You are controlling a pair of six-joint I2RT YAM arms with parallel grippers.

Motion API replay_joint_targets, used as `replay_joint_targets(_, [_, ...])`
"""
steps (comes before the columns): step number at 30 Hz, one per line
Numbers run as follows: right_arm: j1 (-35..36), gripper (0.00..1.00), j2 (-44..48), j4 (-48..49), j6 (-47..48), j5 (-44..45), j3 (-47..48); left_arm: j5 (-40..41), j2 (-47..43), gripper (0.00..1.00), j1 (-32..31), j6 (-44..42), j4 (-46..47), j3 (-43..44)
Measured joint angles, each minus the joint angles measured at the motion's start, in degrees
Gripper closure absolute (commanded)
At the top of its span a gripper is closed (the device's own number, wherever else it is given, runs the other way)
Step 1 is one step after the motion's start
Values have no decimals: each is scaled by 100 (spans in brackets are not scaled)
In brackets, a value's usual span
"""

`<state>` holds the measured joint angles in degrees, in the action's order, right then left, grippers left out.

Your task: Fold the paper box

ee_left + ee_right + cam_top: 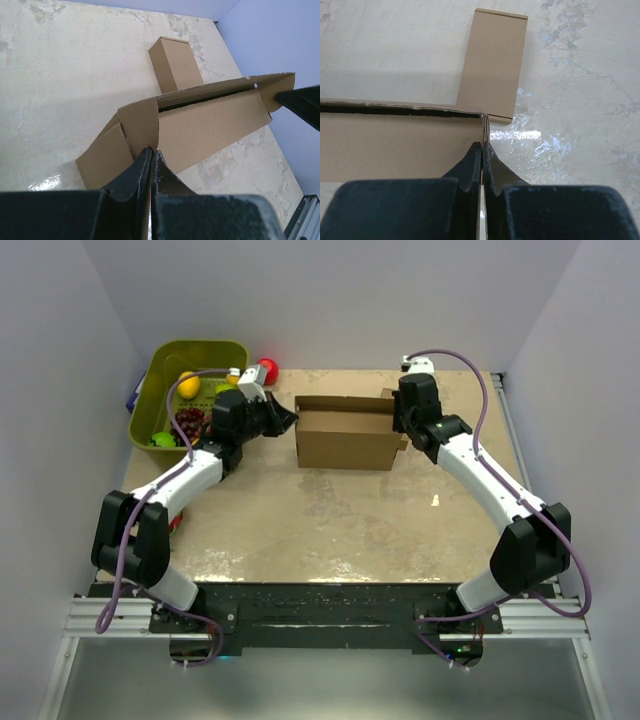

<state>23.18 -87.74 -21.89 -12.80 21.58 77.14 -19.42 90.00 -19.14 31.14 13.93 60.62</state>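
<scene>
While the paper box [345,440] stands a little past the middle of the surface [330,530], toward 12 o'clock, the left jaws are pinched together on its 9 o'clock end flap. The right jaws are clamped on a thin cardboard edge at its 3 o'clock end. The surface is mottled beige. A green basket [200,343] holding fruit [188,385] sits at 10 o'clock, and pale walls [330,300] enclose three sides.

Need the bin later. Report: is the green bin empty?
No, the green bin holds fruit, among it a yellow lemon and dark grapes.
</scene>
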Motion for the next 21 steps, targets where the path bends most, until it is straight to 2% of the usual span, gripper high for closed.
replay_joint_targets(11, [-2, 100, 0, -31, 48, 24, 9, 444, -197, 100, -131, -85, 15, -199])
replay_joint_targets(21, [9, 100, 2, -28, 66, 31, -4, 1152, -413, 100, -382, -673, -472, -214])
